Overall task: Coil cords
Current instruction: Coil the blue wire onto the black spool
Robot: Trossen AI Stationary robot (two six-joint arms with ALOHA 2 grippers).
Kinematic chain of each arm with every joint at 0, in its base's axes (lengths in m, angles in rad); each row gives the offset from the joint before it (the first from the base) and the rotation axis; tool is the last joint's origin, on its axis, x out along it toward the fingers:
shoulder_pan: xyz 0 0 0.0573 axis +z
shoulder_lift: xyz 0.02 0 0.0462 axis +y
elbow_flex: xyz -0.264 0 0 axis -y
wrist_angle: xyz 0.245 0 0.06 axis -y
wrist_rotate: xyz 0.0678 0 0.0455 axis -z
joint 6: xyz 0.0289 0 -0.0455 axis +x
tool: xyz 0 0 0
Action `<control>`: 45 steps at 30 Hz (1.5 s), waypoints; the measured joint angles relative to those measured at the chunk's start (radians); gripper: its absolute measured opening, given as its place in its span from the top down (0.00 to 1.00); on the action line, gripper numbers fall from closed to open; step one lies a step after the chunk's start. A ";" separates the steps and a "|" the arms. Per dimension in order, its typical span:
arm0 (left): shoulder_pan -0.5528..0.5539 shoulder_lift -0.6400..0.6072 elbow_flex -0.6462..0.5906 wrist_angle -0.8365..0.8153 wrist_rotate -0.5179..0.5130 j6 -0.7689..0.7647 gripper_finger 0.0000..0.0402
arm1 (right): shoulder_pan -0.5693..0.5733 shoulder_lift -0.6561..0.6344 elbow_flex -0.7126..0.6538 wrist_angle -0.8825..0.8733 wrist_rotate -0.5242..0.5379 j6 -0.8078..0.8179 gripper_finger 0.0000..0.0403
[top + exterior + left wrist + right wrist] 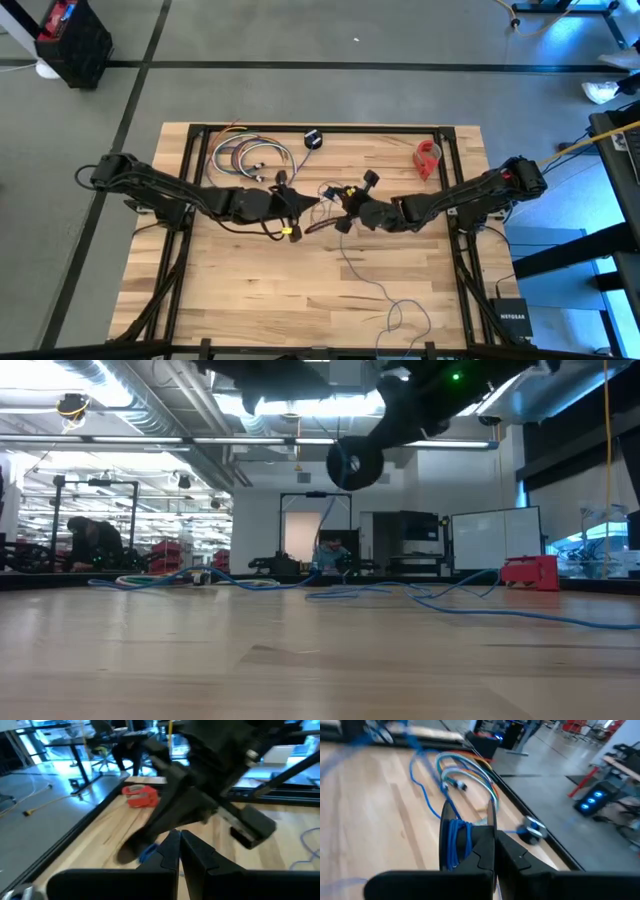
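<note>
The left gripper (179, 836), closest in its wrist view, is seen with its fingers pressed together over the middle of the table (250, 290), tip to tip with the right arm; whether anything is pinched cannot be told. The right gripper (496, 840) is likewise shut, and a black disc (449, 817) wound with turns of the cord (455, 845) is seen right against its fingers. From there the cord's loose tail is trailed across the wood towards the near right edge.
</note>
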 joint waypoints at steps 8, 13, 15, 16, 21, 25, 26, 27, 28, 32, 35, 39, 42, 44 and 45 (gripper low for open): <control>0.000 0.101 0.001 0.185 0.028 0.052 0.99 | -0.041 0.002 -0.001 0.146 -0.094 -0.012 0.99; 0.005 0.119 0.001 0.196 0.029 0.055 0.99 | -0.045 -0.001 0.009 0.252 -0.094 -0.086 0.99; 0.006 0.121 0.001 0.193 0.029 0.054 0.99 | -0.045 -0.012 0.029 0.263 -0.094 -0.117 0.99; 0.006 0.123 0.001 0.197 0.027 0.054 0.99 | -0.045 -0.016 0.044 0.265 -0.094 -0.132 0.99; 0.008 0.124 0.002 0.204 0.016 0.069 0.99 | -0.037 -0.039 0.104 0.254 -0.114 -0.203 0.99; 0.008 0.122 0.003 0.209 0.018 0.076 0.99 | -0.015 -0.057 0.146 0.251 -0.120 -0.242 0.99; 0.008 0.122 0.003 0.209 0.018 0.078 0.99 | -0.005 -0.060 0.155 0.248 -0.118 -0.251 0.99; 0.007 0.122 0.003 0.204 0.022 0.081 0.99 | 0.006 -0.063 0.163 0.246 -0.112 -0.263 0.99; 0.007 0.122 0.003 0.202 0.024 0.083 0.99 | 0.015 -0.064 0.172 0.245 -0.102 -0.274 0.99; 0.012 0.123 0.003 0.196 0.032 0.084 0.99 | 0.068 -0.073 0.213 0.248 -0.049 -0.350 0.99; 0.012 0.124 0.001 0.183 0.033 0.082 0.99 | 0.102 -0.076 0.248 0.255 -0.007 -0.406 0.99; 0.012 0.125 0.001 0.183 0.033 0.085 0.99 | 0.145 -0.076 0.294 0.254 0.033 -0.486 0.99; 0.012 0.125 0.001 0.181 0.033 0.090 0.99 | 0.169 -0.076 0.318 0.254 0.063 -0.532 0.99; 0.012 0.125 0.001 0.172 0.032 0.101 0.99 | 0.183 -0.076 0.324 0.252 0.091 -0.557 0.99; 0.013 0.125 0.001 0.165 0.031 0.102 0.99 | 0.190 -0.076 0.325 0.248 0.105 -0.567 0.99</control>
